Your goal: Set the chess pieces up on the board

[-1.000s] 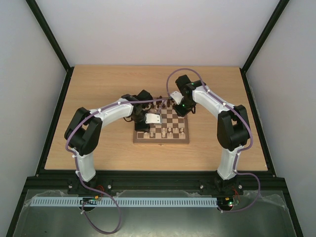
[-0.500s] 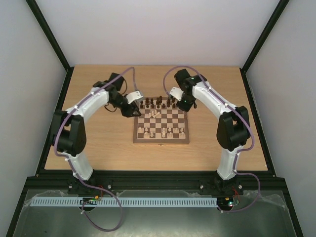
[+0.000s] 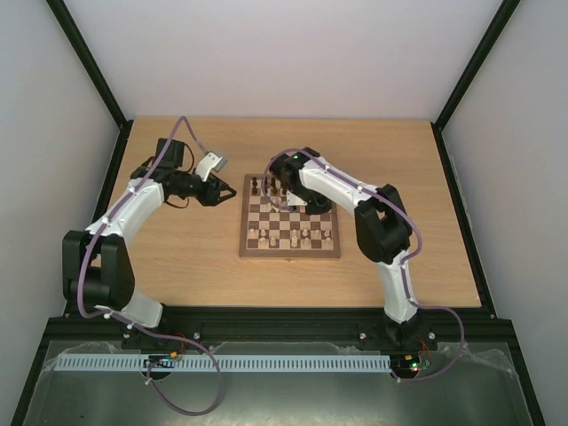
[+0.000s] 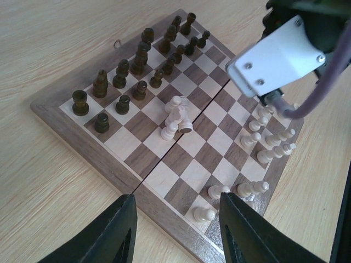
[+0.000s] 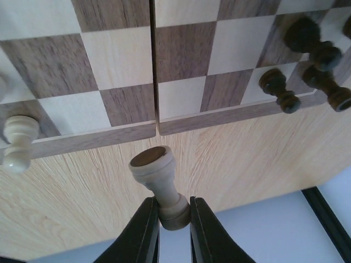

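We find the right gripper [image 5: 174,204] clamped on a cream pawn [image 5: 158,172] above the board [image 3: 266,251], at its right edge. The left gripper [image 3: 229,189] hangs left of the board, jaws parted and empty.

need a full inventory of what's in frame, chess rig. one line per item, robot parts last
table: one, light wood, under everything
walls: white with black frame posts, around the table
board: one, dark-brown and cream checks, mid-table
dark pieces: many, dark brown, upright in rows along the board's far edge
cream pieces: several, cream, scattered over the board's near rows
cream cluster: a few, cream, bunched mid-board, at least one tipped over
held cream piece: one, cream, gripped by its top above the board edge
left fingers: two, black, apart and empty, left of the board
right fingers: two, black, closed on the held cream piece
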